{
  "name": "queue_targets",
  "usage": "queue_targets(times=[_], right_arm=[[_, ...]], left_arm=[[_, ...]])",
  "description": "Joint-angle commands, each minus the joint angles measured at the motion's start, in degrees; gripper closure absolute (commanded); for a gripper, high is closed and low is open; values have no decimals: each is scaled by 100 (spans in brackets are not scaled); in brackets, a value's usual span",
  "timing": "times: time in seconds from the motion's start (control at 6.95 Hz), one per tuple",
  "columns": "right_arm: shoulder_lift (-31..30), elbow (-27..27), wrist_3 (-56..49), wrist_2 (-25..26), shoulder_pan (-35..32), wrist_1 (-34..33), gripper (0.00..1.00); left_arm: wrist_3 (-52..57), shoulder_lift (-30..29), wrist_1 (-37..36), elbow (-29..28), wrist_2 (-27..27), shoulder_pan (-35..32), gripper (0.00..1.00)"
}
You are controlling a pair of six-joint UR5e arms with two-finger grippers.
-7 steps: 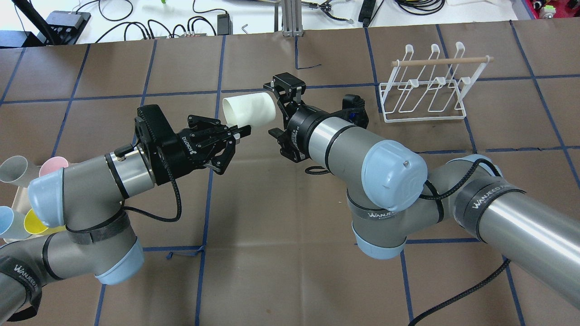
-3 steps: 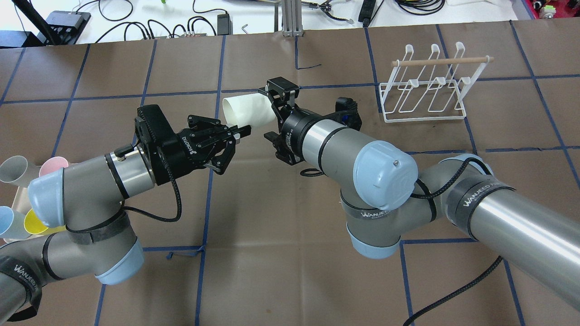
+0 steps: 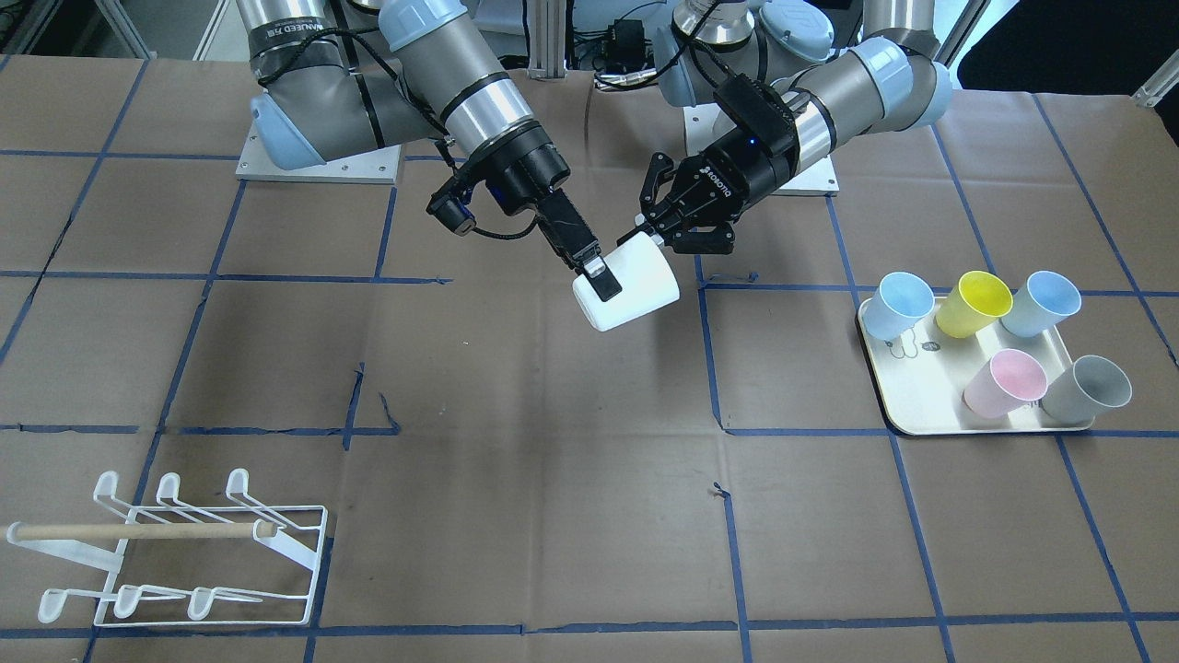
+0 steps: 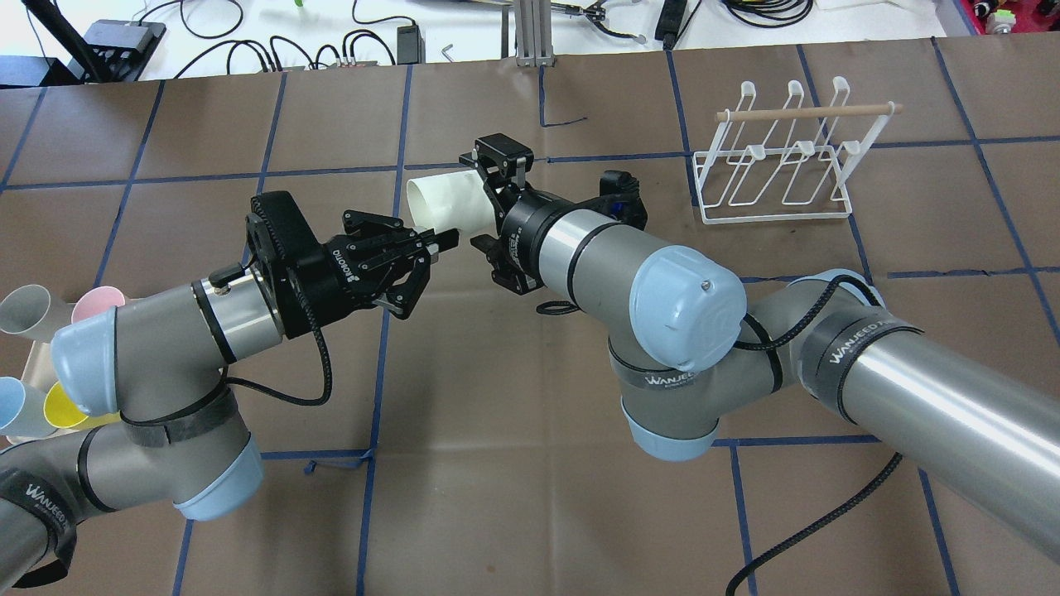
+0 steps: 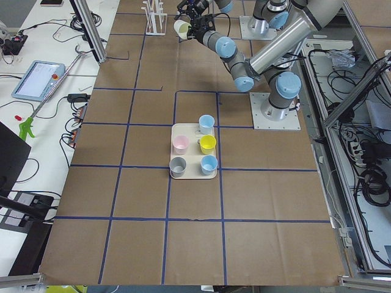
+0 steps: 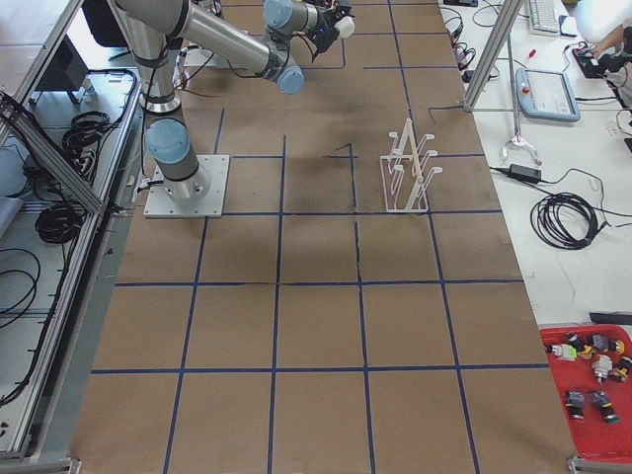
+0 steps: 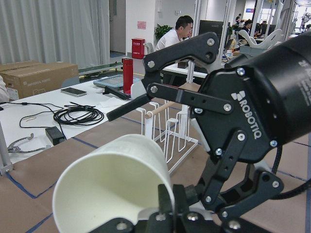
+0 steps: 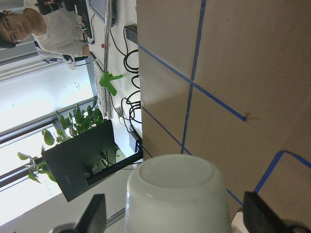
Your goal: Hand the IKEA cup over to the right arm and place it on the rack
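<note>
the cup (image 3: 640,293) looked like smooth, matt white plastic. the rack (image 4: 774,165) was white coated wire with a bare pale wooden dowel (image 4: 807,112). matt brown paper (image 3: 516,442), faintly creased, carried lines of blue tape (image 3: 712,368). the left gripper (image 4: 441,240) and right gripper (image 8: 175,213) were matt black with shiny screw heads.
</note>
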State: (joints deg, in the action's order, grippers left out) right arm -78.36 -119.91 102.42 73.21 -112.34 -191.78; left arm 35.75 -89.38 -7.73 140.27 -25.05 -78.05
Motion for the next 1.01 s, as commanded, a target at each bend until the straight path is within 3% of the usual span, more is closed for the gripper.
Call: queue_targets(times=[0.0,0.58,0.72,0.86], right_arm=[[83,125,15,0,-42,0,0],[163,126,59,0,-86,0,3],[171,126,41,0,-78,0,8],[163,126,24,0,-78,-8,23]], left_arm=[[-7,0,0,0,0,0,100],[-15,0,0,0,9,0,100],[-42,0,0,0,9,0,100],[-42,0,0,0,9,0,100]])
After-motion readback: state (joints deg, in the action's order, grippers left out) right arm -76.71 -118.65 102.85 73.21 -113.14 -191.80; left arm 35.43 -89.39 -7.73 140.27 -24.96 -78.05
